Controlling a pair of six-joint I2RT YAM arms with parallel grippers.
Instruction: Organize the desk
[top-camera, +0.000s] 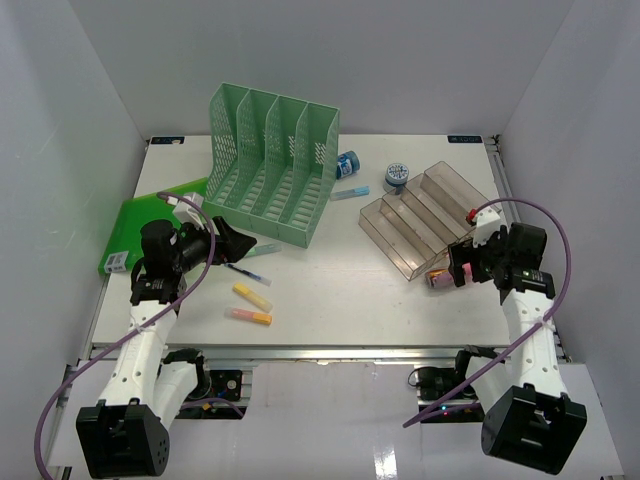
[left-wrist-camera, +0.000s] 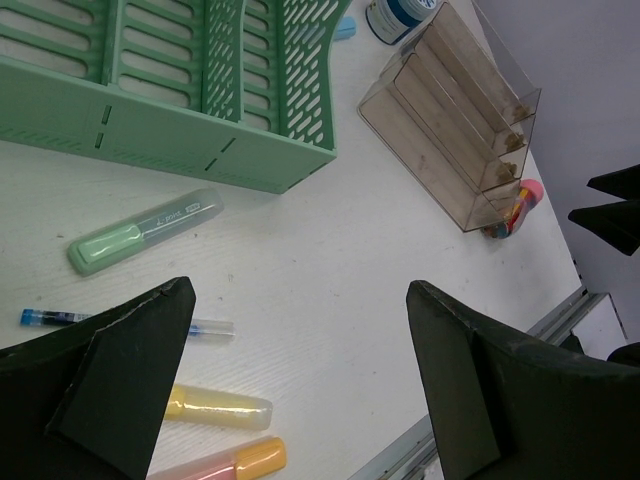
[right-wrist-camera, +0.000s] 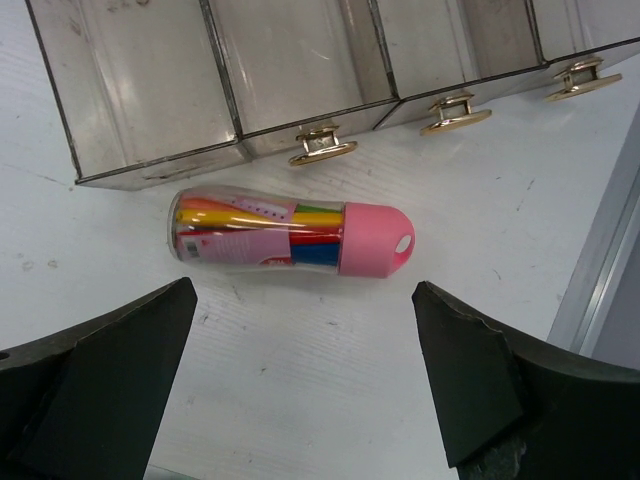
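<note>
The white desk (top-camera: 340, 275) holds scattered stationery. My left gripper (top-camera: 240, 243) hovers open over the left middle. Below it lie a green highlighter (left-wrist-camera: 140, 233), a blue pen (left-wrist-camera: 60, 318), a yellow highlighter (left-wrist-camera: 220, 408) and a pink-and-orange highlighter (left-wrist-camera: 240, 460). Nothing sits between its jaws (left-wrist-camera: 298, 290). My right gripper (top-camera: 455, 262) is open too, just in front of a clear tube of coloured pens with a pink cap (right-wrist-camera: 290, 233). That tube lies on its side against the front of the clear tiered tray (right-wrist-camera: 250, 70), beyond the right gripper's (right-wrist-camera: 304, 290) fingertips.
A green mesh file rack (top-camera: 270, 165) stands at the back left, with a green folder (top-camera: 150, 225) flat beside it. Two small blue jars (top-camera: 397, 177) and a light blue marker (top-camera: 350, 193) lie between rack and tray (top-camera: 425, 220). The metal rail (right-wrist-camera: 600, 250) runs along the desk's edge.
</note>
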